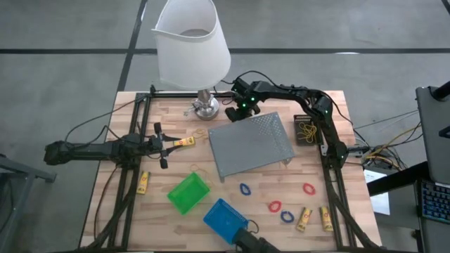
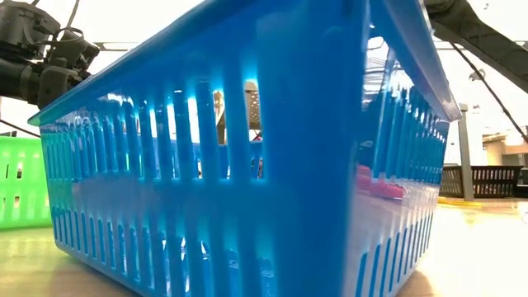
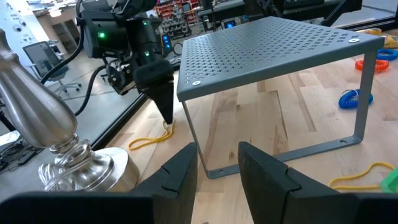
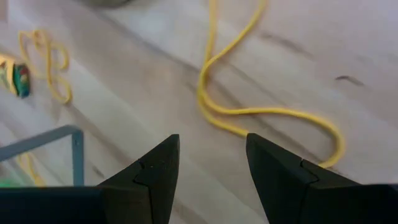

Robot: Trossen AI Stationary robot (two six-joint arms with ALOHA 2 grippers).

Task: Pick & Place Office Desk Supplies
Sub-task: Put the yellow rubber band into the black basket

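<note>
My right gripper [image 4: 211,165] hangs open, pointing steeply down, by the far corner of the grey mesh tray [image 1: 252,144] beside the lamp base [image 1: 205,107]. A thin yellow rubber band [image 4: 249,113] lies on the table just ahead of its fingertips; I see no touch. The left wrist view shows the same gripper [image 3: 165,102] above that band [image 3: 149,140]. My left gripper [image 3: 217,163] waits open at the table's left [image 1: 166,145], with nothing between its fingers. A yellow stick [image 1: 184,143] and another band [image 1: 200,132] lie in front of it.
Green bin [image 1: 188,193] and blue bin [image 1: 225,218] stand near the front; a black bin [image 1: 306,128] with yellow bands stands right of the tray. Red loops [image 1: 308,188], blue loops [image 1: 245,189] and yellow sticks [image 1: 304,219] lie at the front right. The lamp shade [image 1: 191,42] overhangs the far edge.
</note>
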